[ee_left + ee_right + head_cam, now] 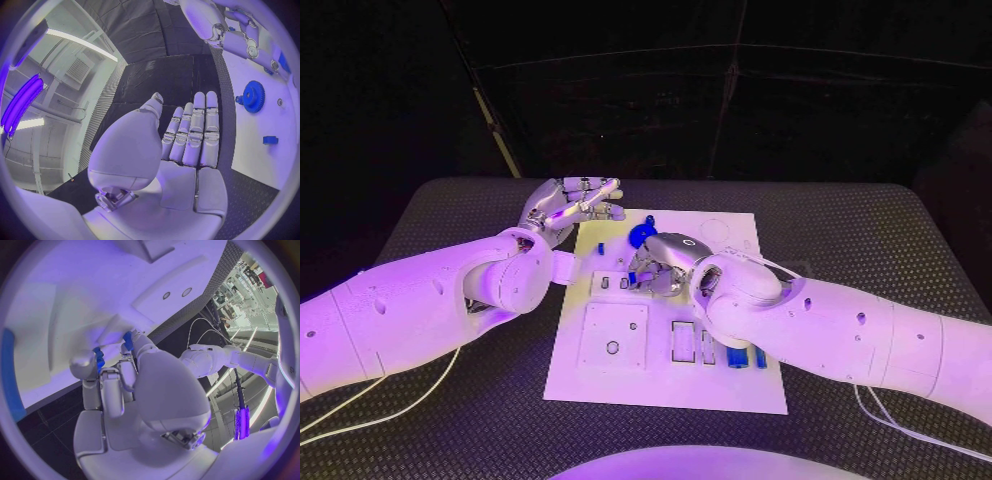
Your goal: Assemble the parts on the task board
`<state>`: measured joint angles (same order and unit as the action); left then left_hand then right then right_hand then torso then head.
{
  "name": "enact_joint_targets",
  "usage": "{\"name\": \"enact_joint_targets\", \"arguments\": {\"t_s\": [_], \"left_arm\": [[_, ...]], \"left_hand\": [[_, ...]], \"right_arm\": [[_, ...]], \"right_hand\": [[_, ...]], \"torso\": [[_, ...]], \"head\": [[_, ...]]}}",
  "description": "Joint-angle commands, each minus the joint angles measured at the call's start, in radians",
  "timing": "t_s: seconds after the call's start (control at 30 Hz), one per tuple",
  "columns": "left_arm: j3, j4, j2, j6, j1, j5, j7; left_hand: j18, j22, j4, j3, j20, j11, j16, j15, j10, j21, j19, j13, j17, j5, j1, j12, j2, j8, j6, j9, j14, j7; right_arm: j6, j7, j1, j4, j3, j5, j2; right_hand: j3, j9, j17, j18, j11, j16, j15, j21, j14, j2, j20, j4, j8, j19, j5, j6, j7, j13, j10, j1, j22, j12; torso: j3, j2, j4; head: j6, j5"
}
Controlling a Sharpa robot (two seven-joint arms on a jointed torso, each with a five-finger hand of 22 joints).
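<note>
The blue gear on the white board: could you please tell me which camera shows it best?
The left wrist view: the blue gear lies unobstructed on the white board, its teeth visible. In the head view the gear is small, close beside the right hand. I cannot make it out in the right wrist view.

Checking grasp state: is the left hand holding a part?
No. In the left wrist view the left hand lies flat, fingers straight, nothing in it; the blue gear sits apart on the board.

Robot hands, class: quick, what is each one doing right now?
Left robot hand: open, fingers straight, holding nothing.
Right robot hand: closed on a small blue part, pinched over the task board.
</note>
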<state>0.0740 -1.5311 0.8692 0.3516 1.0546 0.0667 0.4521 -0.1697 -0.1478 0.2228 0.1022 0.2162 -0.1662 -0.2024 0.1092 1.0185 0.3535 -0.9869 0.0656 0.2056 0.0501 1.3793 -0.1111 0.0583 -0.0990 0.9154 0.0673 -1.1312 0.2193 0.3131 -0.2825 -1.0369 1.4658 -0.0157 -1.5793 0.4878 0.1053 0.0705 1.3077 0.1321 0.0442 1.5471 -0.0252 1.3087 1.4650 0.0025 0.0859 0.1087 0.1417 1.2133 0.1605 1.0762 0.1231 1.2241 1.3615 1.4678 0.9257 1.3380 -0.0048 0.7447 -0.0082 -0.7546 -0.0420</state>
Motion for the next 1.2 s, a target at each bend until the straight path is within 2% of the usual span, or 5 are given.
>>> {"name": "enact_joint_targets", "arguments": {"t_s": [0.03,0.43,0.83,1.2], "left_arm": [[0.001,-0.001,0.000,-0.013,0.002,0.000,0.003],[0.001,0.000,0.000,-0.013,0.002,0.000,0.002],[0.001,0.000,0.000,-0.014,0.002,0.000,0.002],[0.001,0.000,0.001,-0.014,0.002,0.000,0.001]], "left_hand": [[-0.013,0.002,-0.007,-0.001,-0.001,0.000,0.006,0.000,0.007,-0.004,-0.007,-0.001,0.003,-0.001,-0.001,0.005,-0.011,0.006,0.008,-0.001,-0.009,0.001],[-0.013,0.002,-0.007,-0.001,-0.001,0.000,0.006,0.000,0.007,-0.004,-0.007,-0.001,0.003,-0.001,-0.001,0.005,-0.011,0.006,0.008,-0.001,-0.009,0.001],[-0.013,0.002,-0.007,-0.001,-0.001,0.000,0.006,0.000,0.007,-0.004,-0.007,-0.001,0.003,-0.001,-0.001,0.005,-0.011,0.006,0.008,-0.001,-0.009,0.001],[-0.013,0.003,-0.009,-0.001,-0.001,0.000,0.007,0.000,0.007,-0.005,-0.007,-0.001,0.003,-0.001,0.000,0.006,-0.012,0.007,0.008,-0.001,-0.009,0.001]], "right_arm": [[-0.050,-0.020,0.003,-0.001,0.004,-0.006,0.004],[-0.055,-0.025,0.003,0.003,0.004,-0.008,0.005],[-0.042,-0.031,0.003,0.002,0.004,-0.016,0.004],[-0.028,-0.034,0.003,-0.001,0.004,-0.022,0.000]], "right_hand": [[0.003,0.000,0.192,-0.011,-0.007,0.001,-0.006,-0.003,0.091,-0.001,-0.006,0.001,0.005,-0.002,0.005,0.005,-0.003,-0.003,0.000,-0.008,-0.002,-0.008],[0.003,-0.001,0.189,-0.011,-0.005,0.000,-0.005,-0.004,0.090,-0.009,-0.005,0.000,0.001,-0.002,0.004,-0.001,-0.001,-0.008,-0.004,-0.014,-0.003,-0.012],[-0.005,-0.006,0.185,-0.011,0.010,-0.002,0.007,-0.010,0.089,-0.043,0.004,0.007,-0.024,-0.007,0.005,-0.047,0.017,-0.035,-0.025,-0.047,-0.012,-0.035],[-0.006,-0.005,0.184,-0.010,0.013,-0.003,0.011,-0.012,0.089,-0.051,0.008,0.011,-0.029,-0.009,0.006,-0.056,0.021,-0.040,-0.030,-0.056,-0.015,-0.039]], "torso": [[0.0003,0.000,-0.0003],[-0.0003,0.000,0.0001],[-0.0003,0.000,-0.0001],[-0.0002,0.000,0.0000]], "head": [[-0.002,0.000],[-0.003,0.001],[-0.003,0.001],[-0.004,0.002]]}}
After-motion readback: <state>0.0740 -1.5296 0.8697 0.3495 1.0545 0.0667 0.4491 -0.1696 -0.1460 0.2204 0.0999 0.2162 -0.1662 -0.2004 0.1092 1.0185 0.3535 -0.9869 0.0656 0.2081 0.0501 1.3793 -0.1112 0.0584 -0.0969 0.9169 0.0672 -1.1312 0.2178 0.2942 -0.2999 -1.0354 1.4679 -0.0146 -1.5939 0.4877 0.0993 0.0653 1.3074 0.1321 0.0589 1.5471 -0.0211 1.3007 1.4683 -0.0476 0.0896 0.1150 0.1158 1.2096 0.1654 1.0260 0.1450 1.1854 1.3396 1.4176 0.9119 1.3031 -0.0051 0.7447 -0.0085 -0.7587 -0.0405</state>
